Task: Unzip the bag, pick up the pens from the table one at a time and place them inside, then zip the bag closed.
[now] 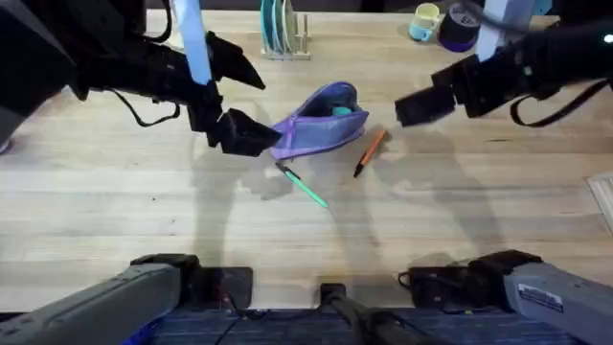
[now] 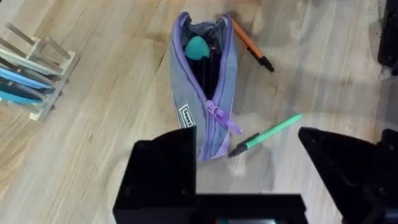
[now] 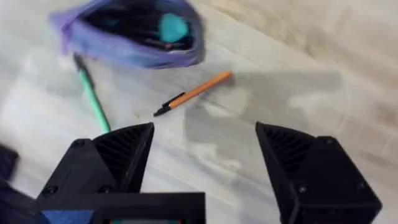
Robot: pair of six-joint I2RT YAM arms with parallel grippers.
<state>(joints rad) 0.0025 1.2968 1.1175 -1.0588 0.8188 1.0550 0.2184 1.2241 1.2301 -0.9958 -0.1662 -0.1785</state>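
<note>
A: We got the bag [image 1: 321, 121] unzipped, mid table [image 1: 115, 230]. Green pen [image 1: 305, 186] & orange pen [image 1: 370, 151] lie beside it.

B: Both go in, then we zip. Left gripper [image 2: 249, 180] & right gripper [image 3: 205, 162] wide open, empty.

Left tool [image 1: 239, 132] spread wide at 11 o'clock, raised; right tool [image 1: 412, 107] equally parted at 2 o'clock, 2 arms extended.

Lavender bag [image 2: 202, 106], green pen [image 2: 267, 134], orange pen [image 2: 249, 45].
</note>
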